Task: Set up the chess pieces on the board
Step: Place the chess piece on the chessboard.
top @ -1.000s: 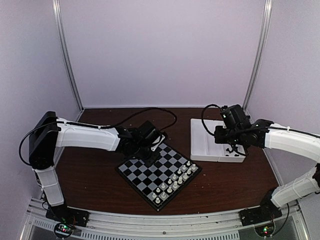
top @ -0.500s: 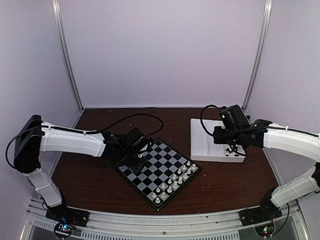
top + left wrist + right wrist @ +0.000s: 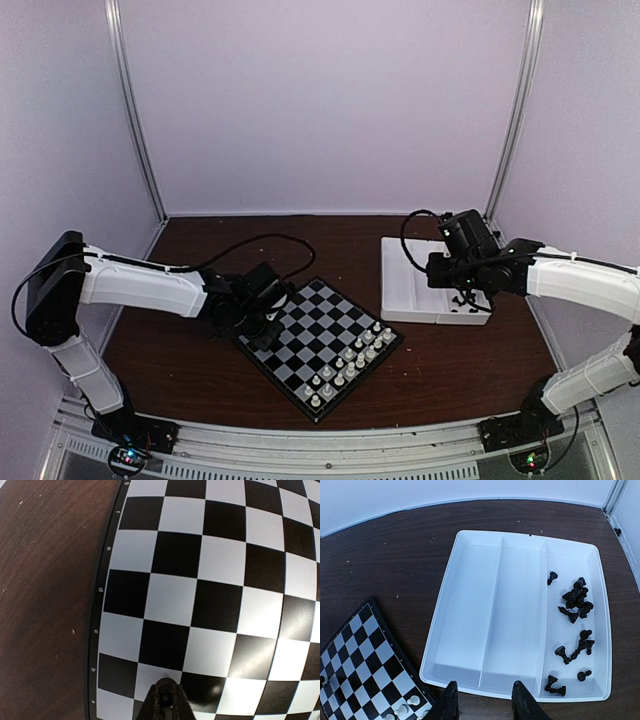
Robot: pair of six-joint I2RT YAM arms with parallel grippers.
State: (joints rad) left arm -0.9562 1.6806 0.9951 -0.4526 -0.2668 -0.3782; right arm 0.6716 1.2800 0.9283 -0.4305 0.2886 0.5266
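Currently the right pincer (image 3: 482, 702), jaws apart and empty, is hovering above the tray (image 3: 470, 605) holding the black chess pieces (image 3: 575, 600), probably picking one next; the left pincer (image 3: 165, 702), closed, is hanging over the board (image 3: 200, 580).

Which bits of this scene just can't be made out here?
- Left wrist view: left gripper cut off by the bottom edge; any piece in it is unseen.
- Right wrist view: black chess pieces in the tray too small to name.
- Top view: left arm hides part of the board.
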